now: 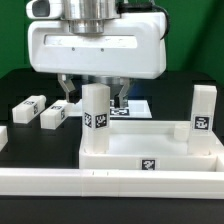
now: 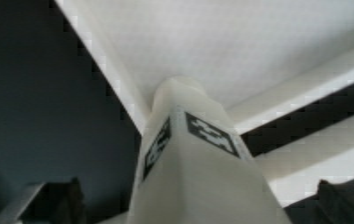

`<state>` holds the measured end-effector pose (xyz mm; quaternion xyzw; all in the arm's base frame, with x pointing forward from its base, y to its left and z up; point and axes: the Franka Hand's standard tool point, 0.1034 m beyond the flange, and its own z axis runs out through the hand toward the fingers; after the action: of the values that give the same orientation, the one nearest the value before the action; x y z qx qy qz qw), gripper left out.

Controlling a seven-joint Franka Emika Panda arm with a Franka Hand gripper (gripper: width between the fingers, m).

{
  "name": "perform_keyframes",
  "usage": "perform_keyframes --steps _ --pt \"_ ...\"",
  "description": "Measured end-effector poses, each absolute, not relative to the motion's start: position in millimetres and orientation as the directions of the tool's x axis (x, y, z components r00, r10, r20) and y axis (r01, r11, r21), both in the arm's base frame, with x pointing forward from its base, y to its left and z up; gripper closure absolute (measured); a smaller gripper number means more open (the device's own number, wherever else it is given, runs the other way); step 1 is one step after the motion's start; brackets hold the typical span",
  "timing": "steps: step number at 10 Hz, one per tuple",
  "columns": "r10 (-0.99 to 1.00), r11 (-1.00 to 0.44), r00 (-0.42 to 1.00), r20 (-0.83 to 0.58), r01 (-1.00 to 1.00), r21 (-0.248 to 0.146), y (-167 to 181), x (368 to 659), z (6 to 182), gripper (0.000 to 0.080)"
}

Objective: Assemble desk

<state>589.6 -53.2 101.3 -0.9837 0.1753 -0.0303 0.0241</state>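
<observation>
The white desk top [image 1: 150,150] lies rim-up on the black table. One leg block [image 1: 95,118] stands upright at its corner on the exterior view's left, and a second leg [image 1: 203,112] stands at the corner on the right. Two more legs [image 1: 28,107] [image 1: 55,116] lie loose on the table to the left. My gripper [image 1: 93,98] hangs over the left upright leg, jaws open, one finger on each side of its top with gaps. In the wrist view the tagged leg [image 2: 200,140] rises between the dark fingers [image 2: 49,200], above the top's rim [image 2: 245,60].
The marker board [image 1: 137,108] lies behind the desk top. A long low white rail [image 1: 110,183] runs along the front, with a rail end [image 1: 3,138] at the exterior view's left edge.
</observation>
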Motion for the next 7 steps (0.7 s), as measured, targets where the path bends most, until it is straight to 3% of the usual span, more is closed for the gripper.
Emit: perform_keyframes --steps 7 --pt "0.212 -0.977 0.975 0.071 0.214 -0.021 -47.9 589.7 100.4 0.015"
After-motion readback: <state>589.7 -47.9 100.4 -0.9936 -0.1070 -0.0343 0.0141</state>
